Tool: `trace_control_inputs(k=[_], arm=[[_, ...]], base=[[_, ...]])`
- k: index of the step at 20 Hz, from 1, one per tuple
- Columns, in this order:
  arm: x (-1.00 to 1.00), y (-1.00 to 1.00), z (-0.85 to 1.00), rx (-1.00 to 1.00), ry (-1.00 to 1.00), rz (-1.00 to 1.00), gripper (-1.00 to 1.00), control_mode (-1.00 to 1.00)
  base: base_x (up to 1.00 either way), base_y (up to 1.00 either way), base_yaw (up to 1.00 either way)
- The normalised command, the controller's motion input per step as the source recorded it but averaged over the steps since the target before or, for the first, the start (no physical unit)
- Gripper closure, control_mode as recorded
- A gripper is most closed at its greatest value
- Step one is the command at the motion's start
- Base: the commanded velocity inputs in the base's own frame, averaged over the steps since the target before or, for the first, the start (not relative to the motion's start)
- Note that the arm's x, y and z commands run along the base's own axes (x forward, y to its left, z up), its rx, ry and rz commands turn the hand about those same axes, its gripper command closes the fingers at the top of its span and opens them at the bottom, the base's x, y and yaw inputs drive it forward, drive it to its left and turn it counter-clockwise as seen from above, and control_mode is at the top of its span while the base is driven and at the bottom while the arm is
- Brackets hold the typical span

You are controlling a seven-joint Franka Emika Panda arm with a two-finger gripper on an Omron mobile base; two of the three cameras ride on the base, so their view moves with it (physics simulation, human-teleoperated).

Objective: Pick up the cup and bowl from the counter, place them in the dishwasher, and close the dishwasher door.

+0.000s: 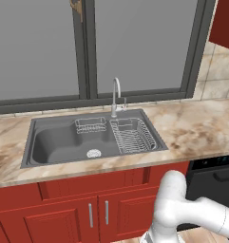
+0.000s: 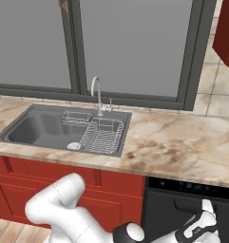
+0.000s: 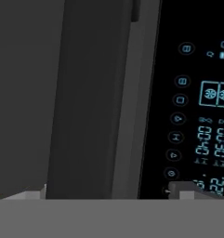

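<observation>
The black dishwasher point(image 2: 173, 213) sits under the marbled counter point(image 2: 182, 147), right of the sink, with teal lights point(image 3: 211, 135) along its top. Its door point(image 1: 213, 182) looks shut. My gripper point(image 2: 206, 209) is right at the door's bar handle point(image 2: 187, 204). In the hand view the handle point(image 3: 95, 93) runs as a dark bar between my two fingertips point(image 3: 181, 188), which stand wide apart on either side of it; the gripper point(image 3: 108, 191) is open and I cannot tell whether the tips touch the bar. The cup and bowl are out of view.
A dark grey sink point(image 1: 59, 142) with a wire rack point(image 1: 135, 135) and a faucet point(image 1: 116, 97) is set into the counter. Red cabinet doors point(image 1: 73, 216) stand left of the dishwasher. A window point(image 1: 135, 47) spans the back wall.
</observation>
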Motion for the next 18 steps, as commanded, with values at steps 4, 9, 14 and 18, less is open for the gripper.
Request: trace_control_inputs(k=[4,9,14,18], arm=[[0.18,0.09,-1.00,-0.27,-0.39,0.11,-1.00,-1.00],[0.28,0.14,-1.00,-0.31,-0.38,0.09,-1.00,-1.00],[0.33,0.15,-1.00,-0.34,-0.39,0.07,-1.00,-1.00],[0.63,0.21,-1.00,-0.38,-0.38,0.03,-1.00,-1.00]], base=[[0.00,0.00,0.00],[0.00,0.00,0.00],[0.00,0.00,0.00],[0.00,0.00,0.00]])
